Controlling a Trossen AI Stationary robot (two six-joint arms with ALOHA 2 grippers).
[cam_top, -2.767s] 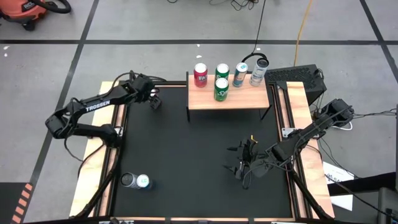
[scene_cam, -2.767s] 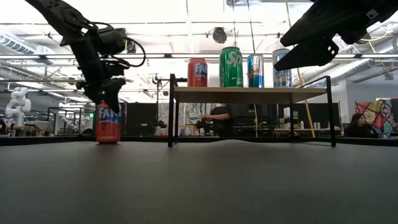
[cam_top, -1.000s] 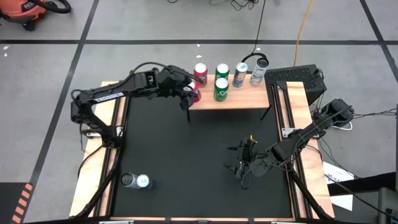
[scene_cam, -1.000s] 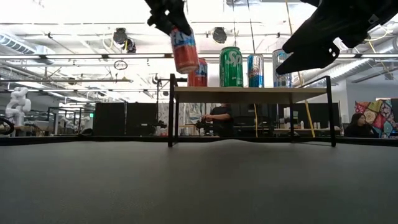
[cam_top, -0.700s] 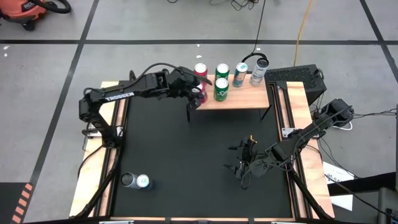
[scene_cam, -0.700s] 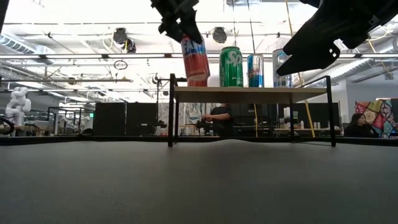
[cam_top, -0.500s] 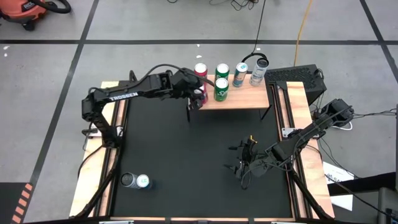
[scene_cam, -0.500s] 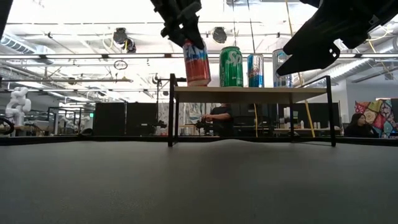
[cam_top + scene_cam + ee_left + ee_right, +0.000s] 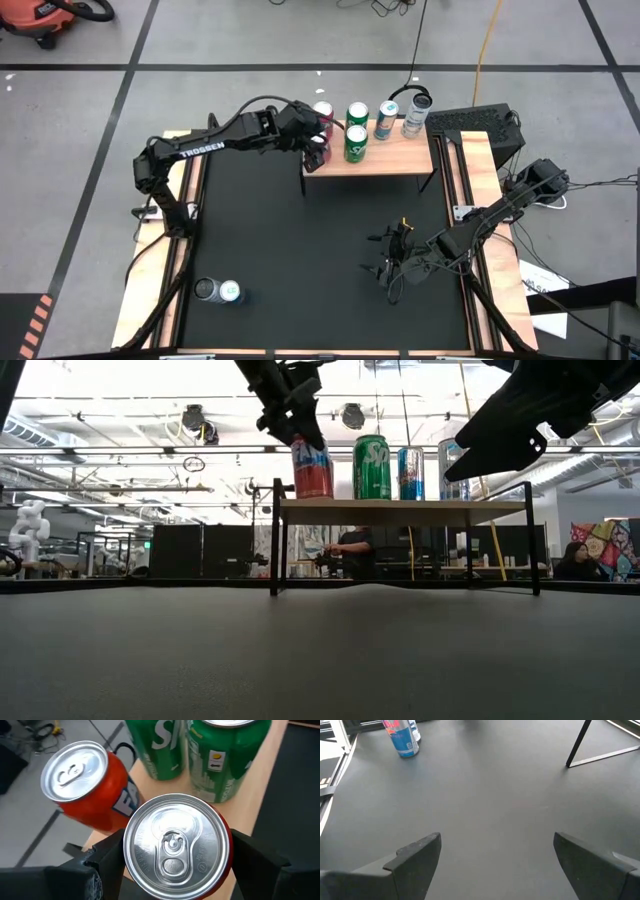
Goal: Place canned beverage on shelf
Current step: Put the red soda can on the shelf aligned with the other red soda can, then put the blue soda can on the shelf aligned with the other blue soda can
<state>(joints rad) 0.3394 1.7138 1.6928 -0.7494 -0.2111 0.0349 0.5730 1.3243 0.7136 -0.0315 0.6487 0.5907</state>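
The left gripper clamps a red can upright on the shelf (beside another red can), while the right gripper hangs spread apart over the mat.

Light-wood shelf on black legs, standing on black mat: carries six cans. Two more cans on mat's near-left corner.

The table is seen from straight overhead and level from mat height; the shelf is shared. Each wrist view is aimed closely past its own fingers.
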